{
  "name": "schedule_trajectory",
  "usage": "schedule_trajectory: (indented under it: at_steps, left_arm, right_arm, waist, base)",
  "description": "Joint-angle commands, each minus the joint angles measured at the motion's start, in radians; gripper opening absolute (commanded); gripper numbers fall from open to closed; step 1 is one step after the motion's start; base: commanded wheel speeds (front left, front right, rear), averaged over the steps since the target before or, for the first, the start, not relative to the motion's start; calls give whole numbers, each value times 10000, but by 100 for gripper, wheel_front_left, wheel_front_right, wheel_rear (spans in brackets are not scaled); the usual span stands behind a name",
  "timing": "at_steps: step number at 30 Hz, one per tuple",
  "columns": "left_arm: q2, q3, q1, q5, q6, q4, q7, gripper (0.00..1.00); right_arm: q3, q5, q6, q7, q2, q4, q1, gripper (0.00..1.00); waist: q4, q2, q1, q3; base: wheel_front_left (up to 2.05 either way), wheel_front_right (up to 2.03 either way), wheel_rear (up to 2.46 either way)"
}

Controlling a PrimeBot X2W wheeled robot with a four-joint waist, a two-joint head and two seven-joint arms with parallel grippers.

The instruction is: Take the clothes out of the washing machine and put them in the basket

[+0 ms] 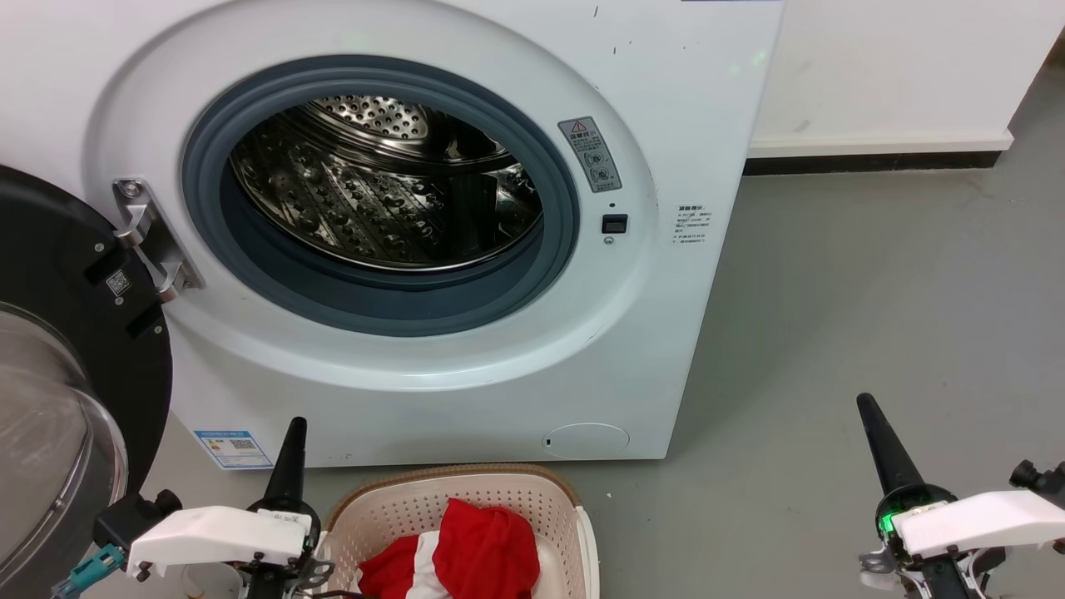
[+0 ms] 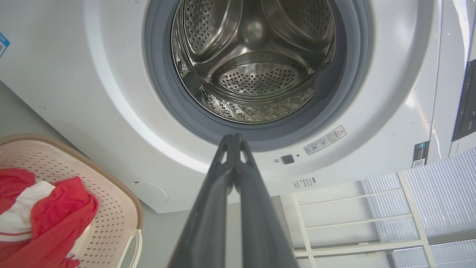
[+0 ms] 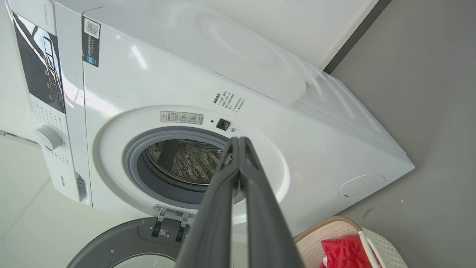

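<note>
At the lower corners, the left end effector (image 1: pixel 294 437) and right end effector (image 1: pixel 869 416) point up, fingers pressed together. Between them, bottom centre, the clothes (image 1: pixel 487 553) lie in the basket (image 1: pixel 453 477). Beyond, the washing machine (image 1: pixel 666 125) stands with its door (image 1: pixel 58 274) open at left.

- washing machine (image 1: pixel 682 100): glossy white casing, faintly scuffed.
- drum (image 1: pixel 374 208): shiny perforated steel.
- door seal (image 1: pixel 399 304): matt grey rubber.
- basket (image 1: pixel 466 499): matt cream plastic, brown woven-look rim.
- clothes (image 1: pixel 487 553): soft red cloth, white trim.
- floor (image 1: pixel 874 291): smooth matt grey.
</note>
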Motion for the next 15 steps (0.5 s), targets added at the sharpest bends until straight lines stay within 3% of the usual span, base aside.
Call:
schedule_trajectory:
  at_steps: [1, 15]
  left_arm:
    - [14, 53, -261, -246, -67, -38, 69, 0]
    - [-43, 222, -380, -1531, -209, 138, 331, 0]
  right_arm:
    - [-41, 280, 0, 15, -44, 17, -273, 0]
    - [-178, 1658, -1, 112, -26, 336, -485, 0]
  waist:
    - [1, 0, -1, 2]
    - [4, 0, -1, 19]
  base:
    - [0, 0, 0]
    - [0, 0, 0]
